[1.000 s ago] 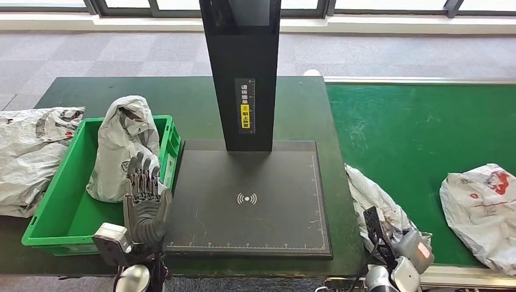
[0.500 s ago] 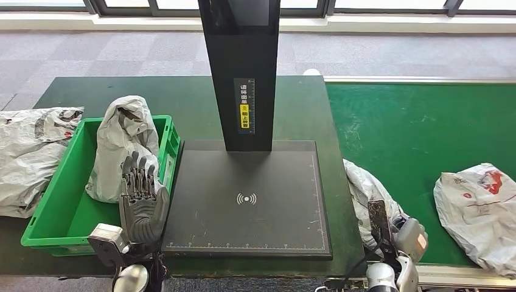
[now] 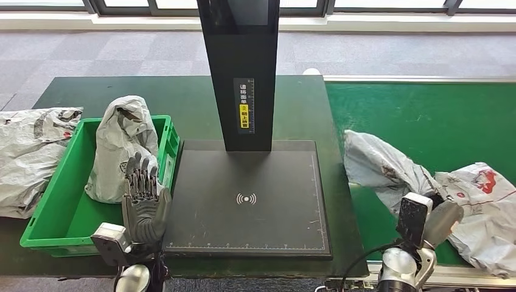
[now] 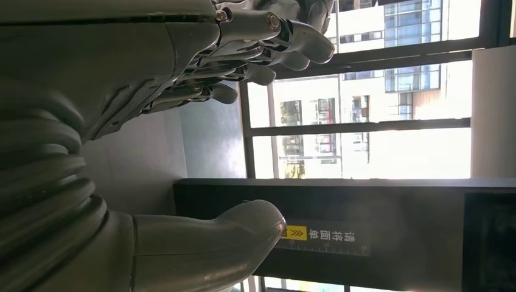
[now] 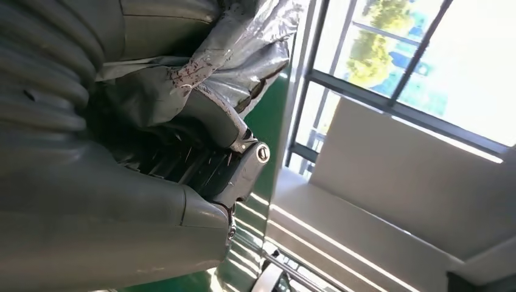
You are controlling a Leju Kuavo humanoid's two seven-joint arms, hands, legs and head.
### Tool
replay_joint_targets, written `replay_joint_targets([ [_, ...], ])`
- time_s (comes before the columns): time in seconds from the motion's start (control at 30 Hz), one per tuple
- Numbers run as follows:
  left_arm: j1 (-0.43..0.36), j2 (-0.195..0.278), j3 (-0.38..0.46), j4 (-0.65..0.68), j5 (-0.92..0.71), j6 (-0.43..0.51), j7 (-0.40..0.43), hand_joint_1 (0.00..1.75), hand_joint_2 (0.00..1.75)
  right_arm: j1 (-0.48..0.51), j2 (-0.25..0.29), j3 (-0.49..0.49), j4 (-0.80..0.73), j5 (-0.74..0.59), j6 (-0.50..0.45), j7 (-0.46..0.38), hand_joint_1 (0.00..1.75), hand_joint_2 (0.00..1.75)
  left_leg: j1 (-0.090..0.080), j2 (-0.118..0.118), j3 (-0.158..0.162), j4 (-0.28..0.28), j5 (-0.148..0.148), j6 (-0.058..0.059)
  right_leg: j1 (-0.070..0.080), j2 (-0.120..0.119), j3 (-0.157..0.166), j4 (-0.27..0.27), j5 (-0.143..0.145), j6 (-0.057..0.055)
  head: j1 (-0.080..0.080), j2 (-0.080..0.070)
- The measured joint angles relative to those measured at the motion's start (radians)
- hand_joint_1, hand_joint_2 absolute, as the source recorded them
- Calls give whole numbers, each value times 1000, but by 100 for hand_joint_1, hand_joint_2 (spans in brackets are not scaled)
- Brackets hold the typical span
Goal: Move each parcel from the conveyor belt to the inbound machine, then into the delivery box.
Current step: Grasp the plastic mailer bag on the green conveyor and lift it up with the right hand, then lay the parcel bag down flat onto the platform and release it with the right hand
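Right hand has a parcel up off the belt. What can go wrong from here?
1. The grey parcel is limp and hangs loose from the right hand; it may slip or drag on the way to the scan plate.
2. It overlaps the second parcel on the belt, so lifting may tug that one along.
3. The black post stands over the plate; a high carry could brush it.

The right hand (image 3: 426, 220) is gripping a grey parcel (image 3: 384, 168) above the green conveyor belt (image 3: 414, 121), beside another parcel (image 3: 484, 210). The left hand (image 3: 145, 204) is hovering with fingers spread at the green delivery box (image 3: 67, 201), which is holding a parcel.
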Motion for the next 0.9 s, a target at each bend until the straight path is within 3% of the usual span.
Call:
replay_joint_targets([
  [0.4,-11,2,0,26,0,-10,0,0,175,69,-17,257,-208,-75,-66,-1,175,175,0,5,0,0,0,0,0,3,-1,0,0,-1,0,0],
  [0.6,-19,2,0,31,2,-10,0,0,175,94,-24,352,-239,-155,108,0,175,175,0,6,0,0,0,0,0,4,-1,0,1,-1,0,0],
  [0.77,-21,2,0,33,5,-12,0,0,175,100,-25,389,-244,-167,163,0,175,175,0,5,0,0,0,0,0,4,-1,0,1,-1,0,0],
  [0.9,-31,4,0,35,7,-18,0,0,175,99,-25,421,-243,-170,263,1,175,175,0,5,0,0,0,0,1,4,-1,0,1,-1,0,0],
])
